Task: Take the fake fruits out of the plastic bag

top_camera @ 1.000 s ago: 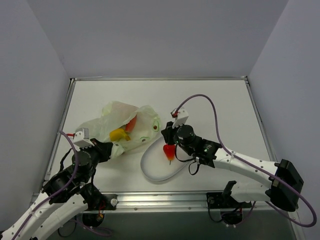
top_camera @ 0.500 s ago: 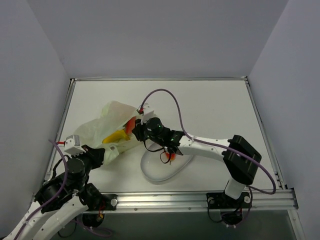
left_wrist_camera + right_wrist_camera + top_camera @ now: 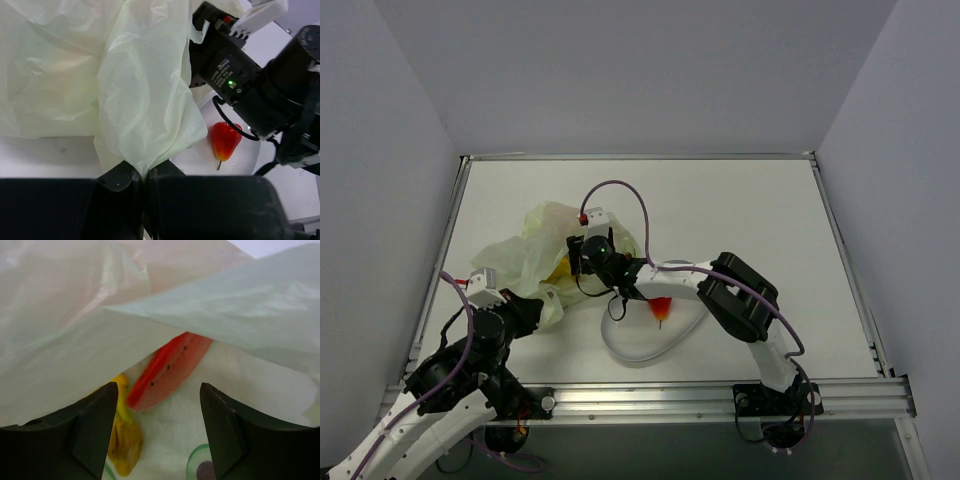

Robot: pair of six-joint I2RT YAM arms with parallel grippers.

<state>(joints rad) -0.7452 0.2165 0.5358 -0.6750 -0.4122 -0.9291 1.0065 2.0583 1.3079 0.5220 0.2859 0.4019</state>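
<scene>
Right hand [image 3: 157, 390] (fingers spread) points into the plastic bag [image 3: 525, 250] mouth.

Lab-type robot test cell: bare white counter [image 3: 750, 210] boxed on three sides by plain pale wall panels [image 3: 620, 70], aluminium rail [image 3: 650, 400] along the near edge, left arm [image 3: 440, 380] and right arm [image 3: 740, 300] mounted there, purple cable [image 3: 620, 188] looping loose.

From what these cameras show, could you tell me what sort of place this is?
Probably a lab robot cell: white table boxed in by grey panels, left arm and right arm bolted at its metal rail.
</scene>
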